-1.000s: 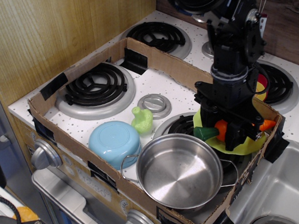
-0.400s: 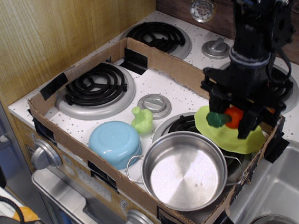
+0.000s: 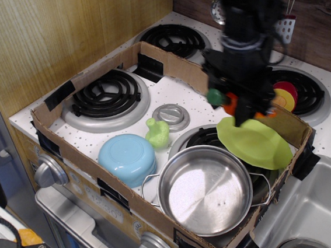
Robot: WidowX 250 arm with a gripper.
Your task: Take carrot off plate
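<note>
4 cardboard walls (image 3: 177, 66) fence in the working area on the stove top (image 3: 180, 96), running from near the left edge of the frame across to the sink at right. Inside them, the white speckled surface is bare in the middle, between the coil burner (image 3: 107, 94) at left and the claw. The lower part is crowded: a light blue bowl (image 3: 127, 155) sits at lower left centre, a small pale-green lumpy toy (image 3: 158, 133) is just above it, a small grey disc (image 3: 171, 116) lies beside that toy, and a shiny steel pot (image 3: 206, 189) fills the lower right corner, close to the front wall.

The plate (image 3: 254, 142) lies at right centre, partly over a burner and just above the pot's rim, with its top bare. The carrot (image 3: 229, 101) is off it, held in the air above the plate's upper left edge (green cap toward the left, orange body crossing between the black fingers). The claw (image 3: 236, 100) is closed around the carrot.

The black arm (image 3: 245, 26) comes down from the top edge of the frame, nearly upright, with the claw pointing downward. Behind it, a red-and-yellow round toy (image 3: 284, 95) rests on the upper right burner, outside the cardboard.
</note>
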